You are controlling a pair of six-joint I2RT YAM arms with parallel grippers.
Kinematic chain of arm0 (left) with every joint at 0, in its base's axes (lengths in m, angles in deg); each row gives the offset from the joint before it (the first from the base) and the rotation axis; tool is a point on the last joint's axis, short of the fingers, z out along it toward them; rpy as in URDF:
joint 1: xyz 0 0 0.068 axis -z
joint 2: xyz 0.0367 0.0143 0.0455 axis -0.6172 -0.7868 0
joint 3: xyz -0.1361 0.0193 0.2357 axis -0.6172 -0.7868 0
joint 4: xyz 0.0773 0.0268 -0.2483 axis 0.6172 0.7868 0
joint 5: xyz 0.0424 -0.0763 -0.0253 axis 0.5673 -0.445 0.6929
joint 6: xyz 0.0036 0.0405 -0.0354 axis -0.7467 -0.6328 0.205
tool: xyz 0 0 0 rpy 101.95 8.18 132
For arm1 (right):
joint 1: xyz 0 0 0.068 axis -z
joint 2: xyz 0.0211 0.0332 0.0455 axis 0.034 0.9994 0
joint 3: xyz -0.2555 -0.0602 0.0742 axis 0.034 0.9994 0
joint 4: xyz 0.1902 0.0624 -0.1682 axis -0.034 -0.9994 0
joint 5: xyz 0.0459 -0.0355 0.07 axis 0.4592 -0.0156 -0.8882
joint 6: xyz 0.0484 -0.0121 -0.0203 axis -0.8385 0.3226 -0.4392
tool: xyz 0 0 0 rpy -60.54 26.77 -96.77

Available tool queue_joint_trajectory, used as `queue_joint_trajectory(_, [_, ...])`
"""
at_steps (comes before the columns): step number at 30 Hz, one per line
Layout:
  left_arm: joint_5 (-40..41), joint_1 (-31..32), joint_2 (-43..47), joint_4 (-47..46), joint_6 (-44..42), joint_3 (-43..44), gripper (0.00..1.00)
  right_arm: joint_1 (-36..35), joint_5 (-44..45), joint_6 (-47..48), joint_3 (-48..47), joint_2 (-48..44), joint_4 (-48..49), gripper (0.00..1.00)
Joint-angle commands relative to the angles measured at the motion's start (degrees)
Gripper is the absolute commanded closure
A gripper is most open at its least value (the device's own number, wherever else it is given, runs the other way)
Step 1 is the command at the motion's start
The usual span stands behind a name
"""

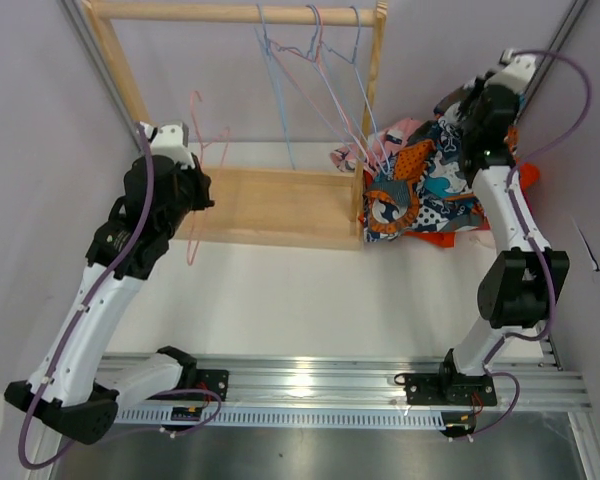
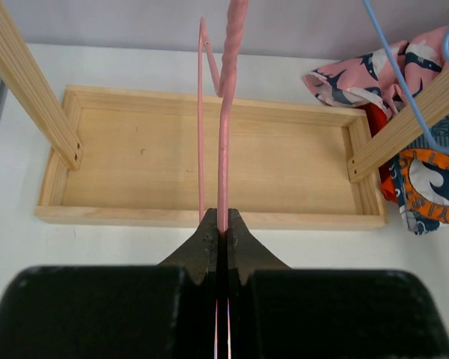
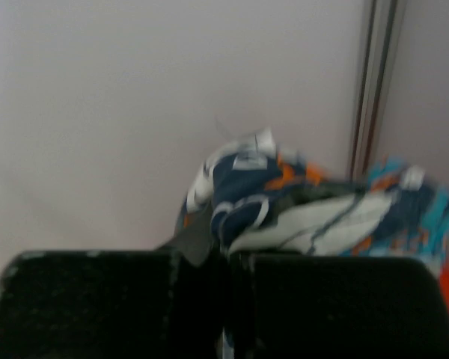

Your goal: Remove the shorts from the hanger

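1. Two arms show in the top view. The left gripper (image 1: 204, 195) is clamped on a pink hanger (image 1: 193, 120) above the wooden tray (image 1: 280, 205) that forms the base of the rack (image 1: 115, 70). Wire hangers (image 1: 320, 60) hang from the rail (image 1: 230, 12). The shorts pile (image 1: 420, 190) lies outside the tray, against its right end, with the right gripper (image 1: 462, 120) at the pile's far side.
2. Left wrist view: the jaws are pinched narrow on the pink hanger's wire. Pink patterned shorts (image 2: 359, 71) and printed shorts (image 2: 430, 187) lie beyond the tray's right wall.
3. Right wrist view, blurred: the jaws are closed on a fold of the printed shorts.
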Motion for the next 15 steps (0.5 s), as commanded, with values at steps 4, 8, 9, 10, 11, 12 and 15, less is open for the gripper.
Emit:
queue_joint_trajectory(4, [3.3,0.0,-8.4,-2.9,-3.6,15.0,1.00,2.0,-12.1,-12.6,26.5,-6.1,10.7,0.16])
queue_joint_trajectory(8, [3.2,-0.6,-13.4,-2.4,-4.4,22.8,1.00,2.0,-13.5,-16.2,38.5,-14.9,16.3,0.00])
queue_joint_trajectory(9, [3.1,-0.7,-14.5,-2.3,-4.4,27.6,1.00,2.0,-13.7,-17.0,40.4,-17.2,16.5,0.01])
queue_joint_trajectory(10, [2.9,-0.9,-17.2,-2.1,-4.6,29.3,1.00,1.8,-13.7,-17.8,44.5,-19.5,16.6,0.01])
queue_joint_trajectory(11, [2.4,-0.9,-18.7,-1.7,-5.1,31.1,1.00,1.5,-14.2,-18.8,46.6,-24.8,17.2,0.00])
queue_joint_trajectory(12, [2.3,-0.9,-20.0,-1.6,-5.6,36.2,1.00,1.2,-14.2,-19.0,48.7,-27.7,16.8,0.01])
queue_joint_trajectory(15, [1.7,-1.3,-26.0,-2.8,-7.6,42.9,1.00,0.7,-14.8,-20.2,56.5,-39.6,14.6,0.01])
